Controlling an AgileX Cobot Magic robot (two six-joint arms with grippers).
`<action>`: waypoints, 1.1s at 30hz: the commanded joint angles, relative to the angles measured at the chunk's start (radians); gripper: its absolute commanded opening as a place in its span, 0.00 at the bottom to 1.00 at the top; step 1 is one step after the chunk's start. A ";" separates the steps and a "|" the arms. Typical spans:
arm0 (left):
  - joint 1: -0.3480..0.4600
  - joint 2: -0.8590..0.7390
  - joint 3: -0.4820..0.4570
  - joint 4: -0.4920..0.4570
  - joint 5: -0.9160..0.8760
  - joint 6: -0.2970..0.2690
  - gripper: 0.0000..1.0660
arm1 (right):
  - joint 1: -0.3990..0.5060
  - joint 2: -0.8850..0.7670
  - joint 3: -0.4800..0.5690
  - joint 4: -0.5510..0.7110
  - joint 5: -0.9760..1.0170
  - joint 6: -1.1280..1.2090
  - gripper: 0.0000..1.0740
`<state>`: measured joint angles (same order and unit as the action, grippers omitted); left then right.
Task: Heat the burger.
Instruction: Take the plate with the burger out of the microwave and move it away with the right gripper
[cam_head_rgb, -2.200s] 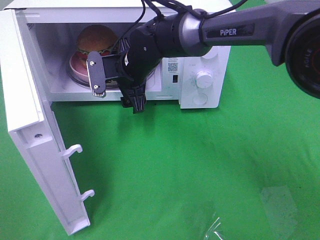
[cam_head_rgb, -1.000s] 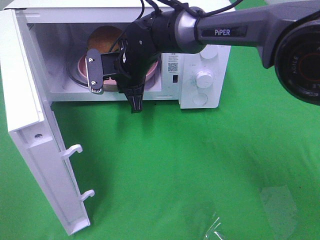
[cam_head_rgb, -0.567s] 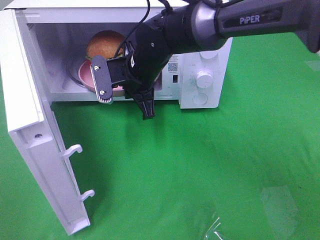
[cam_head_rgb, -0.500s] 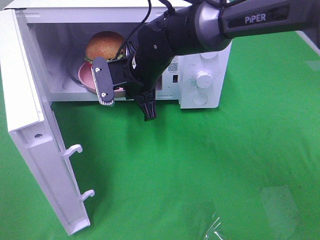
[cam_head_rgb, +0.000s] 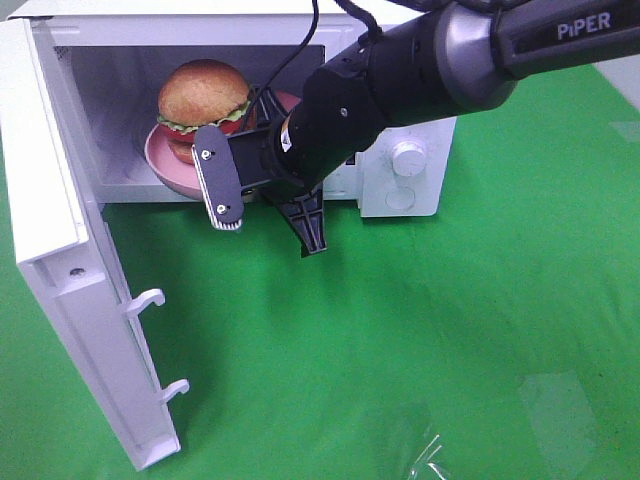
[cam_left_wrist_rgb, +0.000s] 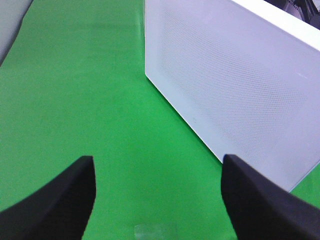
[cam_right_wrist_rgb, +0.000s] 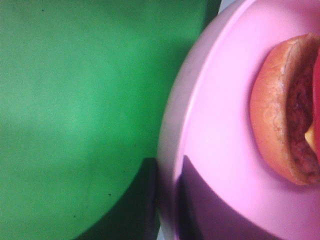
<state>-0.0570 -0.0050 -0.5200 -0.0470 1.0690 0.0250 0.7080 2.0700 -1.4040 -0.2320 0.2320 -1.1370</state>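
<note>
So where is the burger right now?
In the high view the burger sits on the pink plate on the left, at the open microwave's mouth, with the right gripper shut on the plate's edge.

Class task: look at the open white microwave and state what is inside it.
A burger on a pink plate, gripped at its rim by the right gripper, whose arm covers the right part.

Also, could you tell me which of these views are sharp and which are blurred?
Exterior high view: sharp, even light, the burger and microwave crisp. Right wrist view: soft, too close to the pink plate. Left wrist view: left gripper fingers dark and blurred.
</note>
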 joint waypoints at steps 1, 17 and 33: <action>0.002 -0.016 0.002 -0.009 0.002 -0.001 0.61 | -0.006 -0.051 0.022 -0.009 -0.052 0.005 0.00; 0.002 -0.016 0.002 -0.009 0.002 -0.001 0.61 | -0.006 -0.232 0.274 0.040 -0.153 0.008 0.00; 0.002 -0.016 0.002 -0.009 0.002 -0.001 0.61 | -0.006 -0.429 0.497 0.044 -0.170 0.010 0.00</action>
<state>-0.0570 -0.0050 -0.5200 -0.0470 1.0690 0.0250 0.7190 1.6930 -0.9300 -0.1930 0.1270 -1.1540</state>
